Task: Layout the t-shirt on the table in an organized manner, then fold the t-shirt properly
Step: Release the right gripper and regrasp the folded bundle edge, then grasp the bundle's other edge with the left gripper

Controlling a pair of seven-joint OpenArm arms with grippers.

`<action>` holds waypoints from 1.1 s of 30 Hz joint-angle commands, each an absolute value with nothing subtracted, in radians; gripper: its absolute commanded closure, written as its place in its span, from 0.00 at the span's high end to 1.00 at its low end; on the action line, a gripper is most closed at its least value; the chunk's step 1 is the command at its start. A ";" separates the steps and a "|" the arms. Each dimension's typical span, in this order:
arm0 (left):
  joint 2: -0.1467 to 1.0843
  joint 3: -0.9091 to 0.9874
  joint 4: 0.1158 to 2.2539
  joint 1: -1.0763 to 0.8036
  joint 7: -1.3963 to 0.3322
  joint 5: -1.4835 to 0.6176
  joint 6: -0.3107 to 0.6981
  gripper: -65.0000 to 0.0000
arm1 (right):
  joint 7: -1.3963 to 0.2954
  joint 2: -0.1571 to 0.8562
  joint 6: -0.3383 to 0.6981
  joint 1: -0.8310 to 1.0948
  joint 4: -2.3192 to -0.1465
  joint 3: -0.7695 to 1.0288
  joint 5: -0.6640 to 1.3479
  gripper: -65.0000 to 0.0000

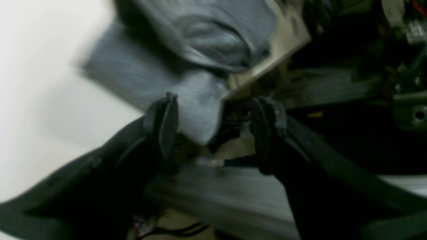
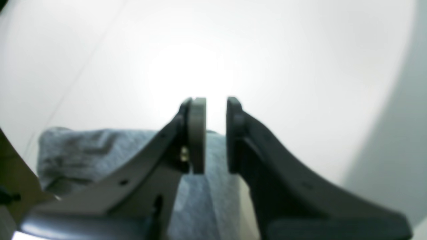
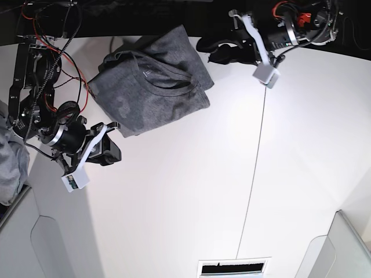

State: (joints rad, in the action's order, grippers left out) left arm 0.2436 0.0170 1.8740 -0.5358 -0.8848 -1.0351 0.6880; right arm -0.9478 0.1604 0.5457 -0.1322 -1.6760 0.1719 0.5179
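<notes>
The heather grey t-shirt [image 3: 151, 87] lies bunched and partly folded at the far left of the white table [image 3: 191, 191], collar showing. My right gripper [image 3: 111, 134] sits at the shirt's near-left corner. In the right wrist view its fingers [image 2: 197, 133] are drawn in to a narrow gap with the t-shirt [image 2: 200, 200] lying beyond them. My left gripper [image 3: 210, 51] hovers at the shirt's far right edge by the table's back rim. Blurred in its own wrist view, the left gripper [image 1: 217, 125] stands part open with a fold of the t-shirt [image 1: 196, 103] hanging between the fingers, untouched.
A thin dark seam [image 3: 258, 156] crosses the table. Light grey bins stand at the near left [image 3: 23, 237] and near right [image 3: 348, 243]. Paler bunched cloth [image 3: 11, 162] lies at the left edge. A slotted vent [image 3: 232, 267] sits at the front. Cables and framing crowd the back edge [image 1: 367, 83].
</notes>
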 commanded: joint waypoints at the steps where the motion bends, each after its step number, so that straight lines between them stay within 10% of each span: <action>1: 0.225 0.000 1.891 -0.534 -0.856 -1.043 0.698 0.57 | -0.932 0.171 0.546 -0.146 -1.683 0.173 0.561 0.09; 33: -0.072 -0.037 1.605 -0.392 -0.624 -0.625 0.496 0.57 | -0.826 0.160 0.580 -0.221 -1.311 -0.059 0.575 0.00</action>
